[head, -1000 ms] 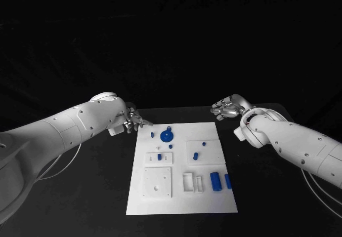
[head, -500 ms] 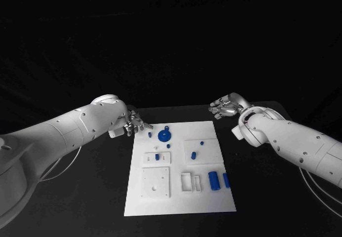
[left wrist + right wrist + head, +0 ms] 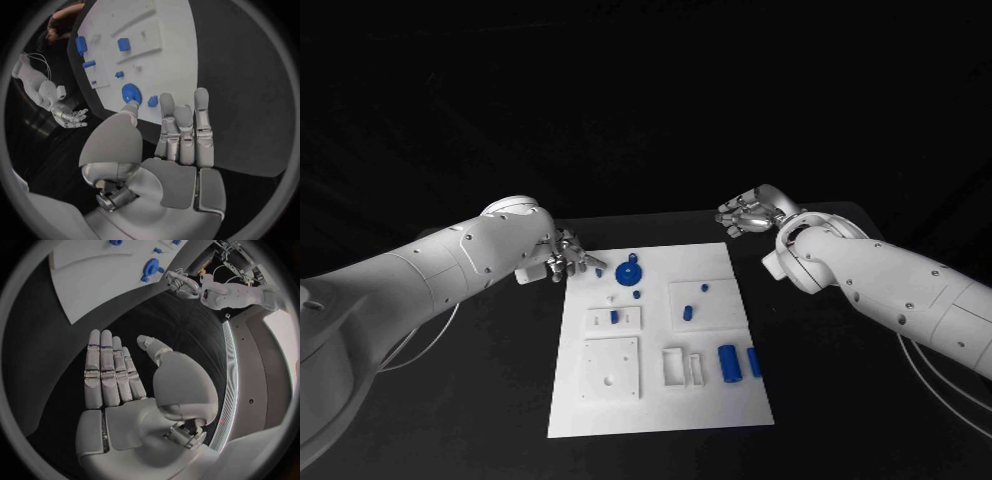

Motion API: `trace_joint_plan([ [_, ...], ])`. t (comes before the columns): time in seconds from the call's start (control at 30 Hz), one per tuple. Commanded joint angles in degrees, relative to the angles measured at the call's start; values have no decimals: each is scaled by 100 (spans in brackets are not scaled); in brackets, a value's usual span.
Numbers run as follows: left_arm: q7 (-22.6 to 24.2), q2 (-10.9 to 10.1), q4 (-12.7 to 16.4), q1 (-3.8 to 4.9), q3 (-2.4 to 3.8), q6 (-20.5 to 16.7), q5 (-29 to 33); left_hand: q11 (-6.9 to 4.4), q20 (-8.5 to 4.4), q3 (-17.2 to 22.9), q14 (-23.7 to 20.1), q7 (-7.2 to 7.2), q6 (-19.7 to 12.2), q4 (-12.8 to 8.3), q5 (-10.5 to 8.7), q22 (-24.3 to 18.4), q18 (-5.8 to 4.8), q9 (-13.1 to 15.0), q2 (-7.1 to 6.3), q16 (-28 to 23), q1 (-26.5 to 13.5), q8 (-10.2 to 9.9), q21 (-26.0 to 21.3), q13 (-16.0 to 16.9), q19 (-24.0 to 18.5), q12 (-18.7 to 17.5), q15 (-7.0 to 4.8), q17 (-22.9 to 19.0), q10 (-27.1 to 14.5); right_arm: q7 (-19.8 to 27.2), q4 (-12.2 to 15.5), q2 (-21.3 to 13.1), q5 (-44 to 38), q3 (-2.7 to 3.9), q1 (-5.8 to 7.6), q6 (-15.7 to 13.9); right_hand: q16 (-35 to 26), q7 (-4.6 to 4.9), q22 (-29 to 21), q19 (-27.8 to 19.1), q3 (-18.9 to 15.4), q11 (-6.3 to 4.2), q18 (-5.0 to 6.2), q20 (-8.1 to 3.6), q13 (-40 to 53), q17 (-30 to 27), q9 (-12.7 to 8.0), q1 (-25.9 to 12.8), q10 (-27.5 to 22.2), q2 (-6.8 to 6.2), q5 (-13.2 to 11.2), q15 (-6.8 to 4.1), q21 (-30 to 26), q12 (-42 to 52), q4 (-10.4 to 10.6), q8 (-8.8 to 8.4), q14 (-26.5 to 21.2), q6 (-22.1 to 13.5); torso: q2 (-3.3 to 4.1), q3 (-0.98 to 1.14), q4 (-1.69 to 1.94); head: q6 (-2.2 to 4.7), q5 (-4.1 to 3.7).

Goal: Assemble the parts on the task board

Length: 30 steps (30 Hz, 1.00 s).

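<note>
Left fingers (image 3: 184,132) lie straight and side by side, thumb set apart; they hold nothing. Tips hover just off the board's (image 3: 711,410) far left corner, close to the small blue piece (image 3: 152,101) beside the gear (image 3: 627,271), not touching either.

Left hand (image 3: 565,255) sits slightly nearer the gear than a second ago. The camera has also shifted, so the gain is slight. Judgement: a reach in progress, no part picked up yet.

Right fingers (image 3: 109,372) also straight and together, thumb apart, empty. Right hand (image 3: 750,214) hangs over the black table (image 3: 473,400) off the board's far right corner, about where it was against the board. It looks idle.

Parts on the board: the gear by the far left corner, small pegs (image 3: 687,313) mid-board, two long blue blocks (image 3: 728,361) toward the near right. All lie as before; assembly looks barely begun.
</note>
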Motion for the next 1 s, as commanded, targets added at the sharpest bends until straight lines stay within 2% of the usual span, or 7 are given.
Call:
trace_joint_plan([
  [0.03, 90, 22, -31, -18, -3, 137, -74, -8, -11, -10, -27, 0, 24, -86, -31, 108, -43, -2, 65, 25, -33, -34, -28, -12, 37, 28, -2, -12, -25, 48, 23, 3, 42, 4, 6, -42, -43, 8, -24, -55, 61, 7, -9, 32, -7, -125, -1, -42, -49, -22, 24, 19, -36, -64, -1, 13, -40, -13, 6, 2, 0, 8, -14],
  [0.27, 115, 25, -72, -40, -5, 124, -76, -8, -11, -34, -24, 0, 27, -209, -21, 110, -43, 0, 173, 33, -76, -52, -37, -25, 48, 38, -3, -24, -23, 59, 52, 16, 60, 5, 16, -62, -67, 19, -32, -183, 127, 56, 13, 102, -11, -411, -1, -59, -128, -58, 26, 78, -81, -222, 17, 13, -136, -1, 20, 3, -12, 3, -30],
  [0.33, 121, 28, -83, -44, -5, 118, -75, -9, -13, -71, -21, -1, 31, -285, -20, 110, -43, -5, 238, 37, -103, -61, -38, -31, 53, 41, -5, -26, -19, 61, 62, 21, 62, 5, 19, -69, -69, 22, -35, -194, 129, 61, 11, 106, -12, -418, -1, -58, -139, -57, 25, 84, -85, -232, 18, 13, -149, -12, 31, 4, -23, 13, -29],
  [0.47, 130, 24, -88, -49, -4, 105, -70, -10, -13, -75, -20, 0, 28, -313, -13, 110, -43, -3, 269, 38, -111, -61, -39, -31, 55, 46, -4, -28, -20, 62, 84, 24, 64, 5, 25, -76, -69, 24, -36, -201, 130, 63, 11, 109, -11, -421, -1, -58, -141, -60, 23, 85, -87, -236, 19, 13, -154, -15, 45, 8, -37, 47, -30],
  [0.7, 137, 6, -70, -52, -3, 64, -46, -20, -25, -142, -4, -9, 46, -442, 0, 116, -43, 4, 366, 72, -133, -57, -15, -15, 88, 84, -14, -13, -11, 61, 100, 28, 65, 6, 32, -92, -67, 23, -36, -206, 132, 64, 12, 111, -11, -423, -1, -57, -143, -61, 26, 87, -87, -240, 19, 13, -159, -20, 56, 17, -46, 48, -41],
  [0.8, 141, -2, -56, -52, -2, 40, -4, -26, -44, -150, -35, -13, 31, -486, 5, 127, -34, 26, 377, 191, -127, -41, 177, 136, 143, 270, -22, 57, -104, 61, 105, 30, 65, 6, 35, -96, -66, 24, -36, -213, 133, 67, 14, 115, -12, -425, -1, -54, -148, -66, 26, 90, -87, -246, 19, 14, -167, -18, 65, 16, -41, 52, -64],
  [1.0, 127, -10, -50, -52, -2, 38, 35, -16, -44, -191, -110, -2, 9, -568, 7, 136, 64, 27, 431, 303, -126, -45, 994, 354, 72, 418, -11, 261, -202, 63, 115, 39, 65, 7, 40, -96, -67, 27, -37, -225, 128, 71, 13, 120, -12, -427, -2, -55, -156, -72, 27, 95, -90, -252, 20, 12, -180, -39, 63, 20, -49, 65, -89],
])
